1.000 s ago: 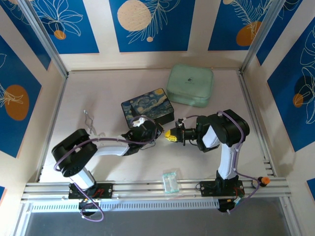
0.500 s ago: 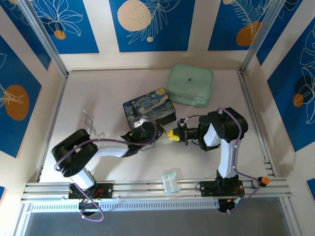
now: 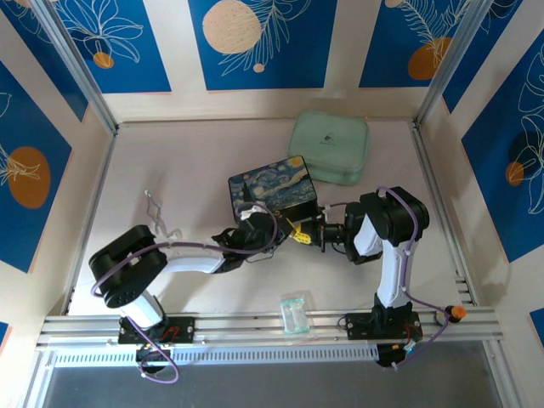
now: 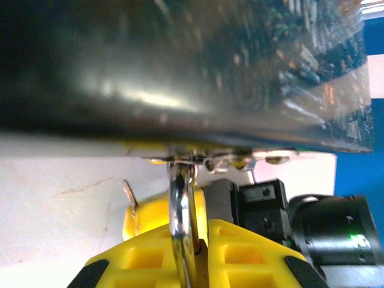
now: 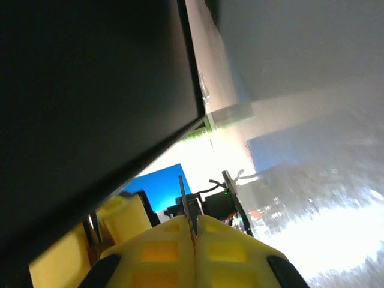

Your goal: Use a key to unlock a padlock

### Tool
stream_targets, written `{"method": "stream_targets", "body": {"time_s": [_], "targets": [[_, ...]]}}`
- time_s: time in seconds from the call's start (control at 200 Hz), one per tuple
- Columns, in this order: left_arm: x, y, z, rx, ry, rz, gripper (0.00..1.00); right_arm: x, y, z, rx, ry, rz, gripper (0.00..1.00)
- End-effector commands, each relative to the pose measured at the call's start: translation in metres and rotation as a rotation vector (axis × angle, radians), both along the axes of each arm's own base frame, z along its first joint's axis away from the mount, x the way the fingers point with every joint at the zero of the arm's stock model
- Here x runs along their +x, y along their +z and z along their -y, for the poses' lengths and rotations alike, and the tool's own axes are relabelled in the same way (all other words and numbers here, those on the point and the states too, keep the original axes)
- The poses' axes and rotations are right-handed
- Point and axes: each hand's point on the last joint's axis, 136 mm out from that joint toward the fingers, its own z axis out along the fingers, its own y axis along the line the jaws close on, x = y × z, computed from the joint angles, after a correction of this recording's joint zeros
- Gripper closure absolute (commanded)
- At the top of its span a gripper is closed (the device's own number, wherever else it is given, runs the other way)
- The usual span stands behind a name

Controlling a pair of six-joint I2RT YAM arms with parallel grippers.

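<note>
The Starry Night box [image 3: 272,189] lies mid-table. The padlock's silver shackle [image 4: 180,204] hangs from the hasp [image 4: 192,158] under the box's edge. My left gripper [image 4: 195,243] is shut on the padlock, whose brass body [image 4: 202,264] shows as a sliver between the yellow fingers. My right gripper [image 5: 193,233] is shut on the key [image 5: 182,195], a thin blade sticking out past its fingertips. In the top view, the left gripper [image 3: 274,231] and right gripper [image 3: 299,235] meet tip to tip at the box's near edge. The key's tip [image 4: 128,193] sits just left of the shackle.
A mint-green case [image 3: 329,146] lies behind the box, almost touching it. Silvery tongs [image 3: 157,211] rest at the left. A small clear packet [image 3: 296,312] sits near the front rail. Panel walls close in the table on three sides.
The box has slid to the right and turned slightly, and the left gripper has gone right with it. The right gripper has backed off a little to the right.
</note>
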Motion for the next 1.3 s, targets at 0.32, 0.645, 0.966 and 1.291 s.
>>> {"method": "stream_targets", "body": {"time_s": [0.32,0.645,0.966,1.291], "targets": [[0.037,0.038,-0.024,0.086,0.109,0.125,1.00,-0.014,-0.035,0.022,-0.098,-0.141,-0.114,1.00],[0.033,0.027,-0.019,0.036,0.102,0.092,1.00,-0.012,-0.021,0.015,-0.081,-0.121,-0.069,1.00],[0.029,0.024,-0.018,0.004,0.103,0.084,1.00,0.000,-0.006,0.010,-0.069,-0.141,-0.012,1.00],[0.027,0.015,-0.016,-0.055,0.126,0.073,1.00,-0.007,0.022,-0.004,-0.038,-0.120,0.052,1.00]]}}
